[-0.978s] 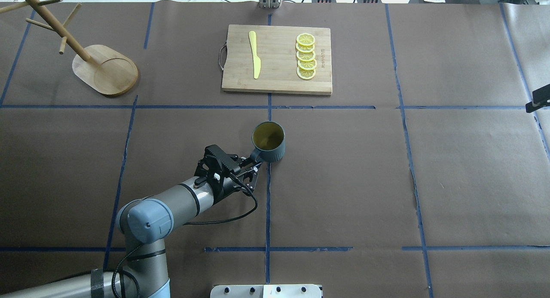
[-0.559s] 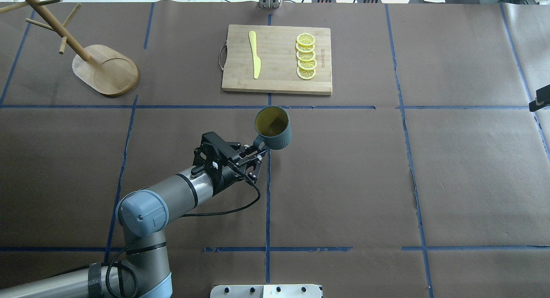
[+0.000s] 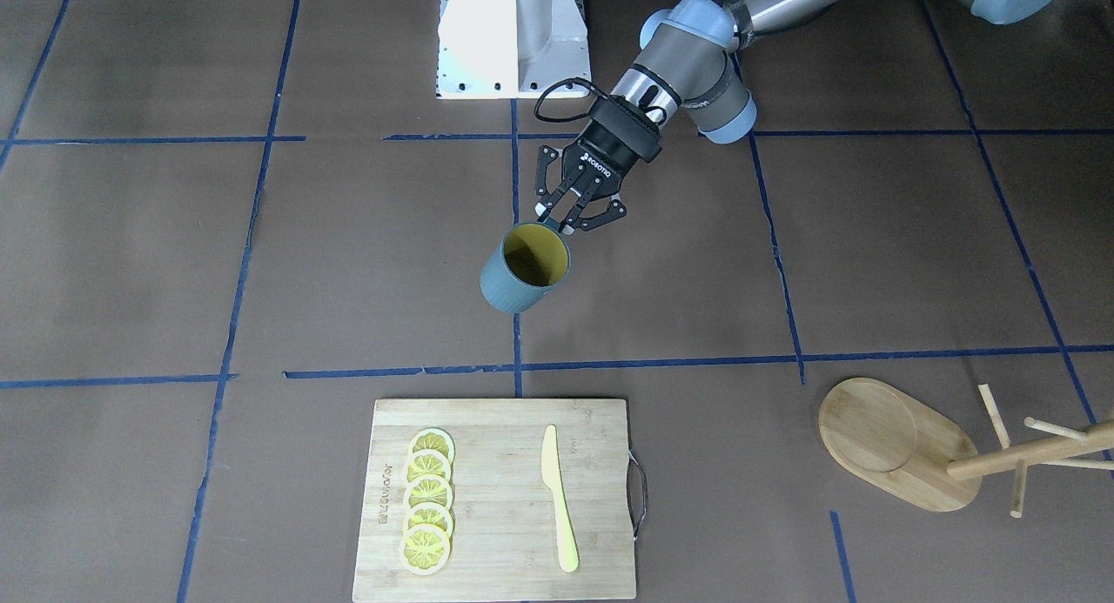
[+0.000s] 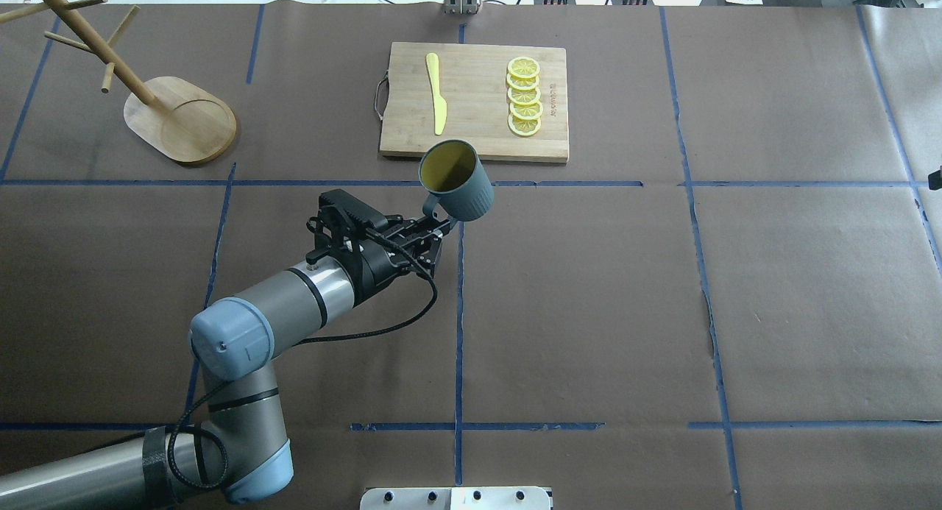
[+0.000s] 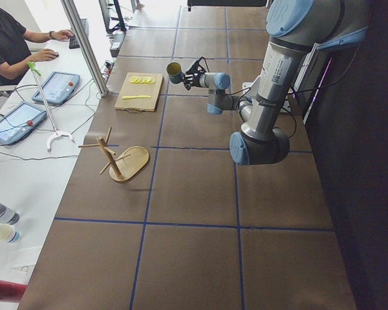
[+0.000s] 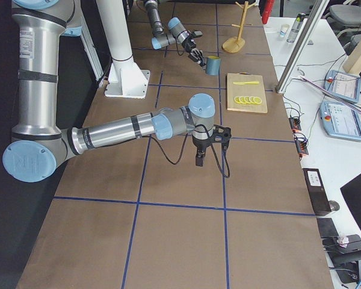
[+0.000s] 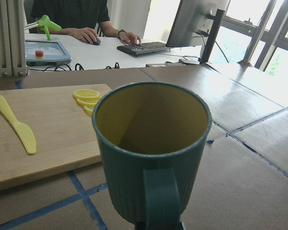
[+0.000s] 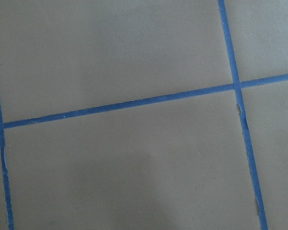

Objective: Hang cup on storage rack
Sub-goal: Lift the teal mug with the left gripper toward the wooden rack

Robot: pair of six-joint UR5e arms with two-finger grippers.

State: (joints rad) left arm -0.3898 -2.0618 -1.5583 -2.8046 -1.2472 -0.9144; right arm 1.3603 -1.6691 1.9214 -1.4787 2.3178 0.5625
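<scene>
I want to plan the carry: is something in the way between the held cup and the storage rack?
Nothing visible stands between the cup and the storage rack; the cutting board lies off that line.

On the desk (image 4: 773, 289), the cutting board (image 4: 478, 138) lies far and central, with the knife (image 4: 436, 94) left of the lemon slices (image 4: 524, 96) (overhead view). The storage rack (image 4: 197, 127) stands far left. The cup (image 4: 456, 182) hangs just before the board, held by the left pincer (image 4: 434, 228).

storage rack (image 4: 180, 120): top cut off | cup (image 7: 151, 158): handle partly hidden by the gripper
</scene>
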